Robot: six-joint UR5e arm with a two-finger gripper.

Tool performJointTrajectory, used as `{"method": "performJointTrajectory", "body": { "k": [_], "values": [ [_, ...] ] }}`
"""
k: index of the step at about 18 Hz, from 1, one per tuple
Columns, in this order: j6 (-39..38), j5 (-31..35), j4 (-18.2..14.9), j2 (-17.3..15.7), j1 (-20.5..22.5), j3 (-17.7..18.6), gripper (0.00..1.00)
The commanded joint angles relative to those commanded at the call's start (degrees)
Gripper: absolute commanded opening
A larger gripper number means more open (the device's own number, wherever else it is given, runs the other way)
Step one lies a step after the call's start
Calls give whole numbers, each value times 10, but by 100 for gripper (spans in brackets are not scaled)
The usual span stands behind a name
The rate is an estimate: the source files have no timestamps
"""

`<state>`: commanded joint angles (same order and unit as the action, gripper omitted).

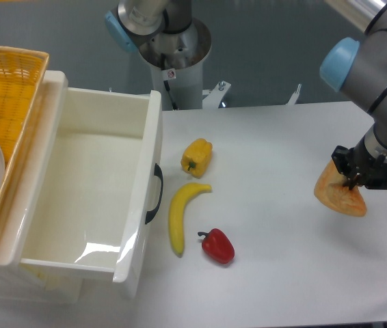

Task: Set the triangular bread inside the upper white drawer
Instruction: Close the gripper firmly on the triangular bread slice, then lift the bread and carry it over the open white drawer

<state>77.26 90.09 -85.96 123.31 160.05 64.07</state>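
At the right side of the white table (282, 137), the gripper (355, 179) clamps the triangular bread (337, 195), tilted, its lower edge well above the tabletop. The upper white drawer (84, 198) stands pulled open at left, beside a yellow woven basket (5, 96). Between them lie a yellow bell pepper (197, 156), a banana (180, 216) and a red bell pepper (217, 246).

Black gripper (357, 179) pinches the orange-tan triangular bread (339, 194), paler across its face. Far off to its left sits a glossy white drawer (77, 205) with a dark handle; between them lie a yellow pepper (197, 156), a yellow banana (180, 216) and a red pepper (217, 246).
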Motion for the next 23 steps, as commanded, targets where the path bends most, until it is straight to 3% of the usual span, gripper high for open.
{"method": "performJointTrajectory", "body": {
  "k": [9,14,17,23],
  "values": [
    [-6,-17,0,-9,1,-2,0],
    [-73,-47,-6,-47,-7,8,0],
    [-84,-64,-33,-75,-19,9,0],
    [-178,-106,-35,-128,-46,37,0]
  ]
}}
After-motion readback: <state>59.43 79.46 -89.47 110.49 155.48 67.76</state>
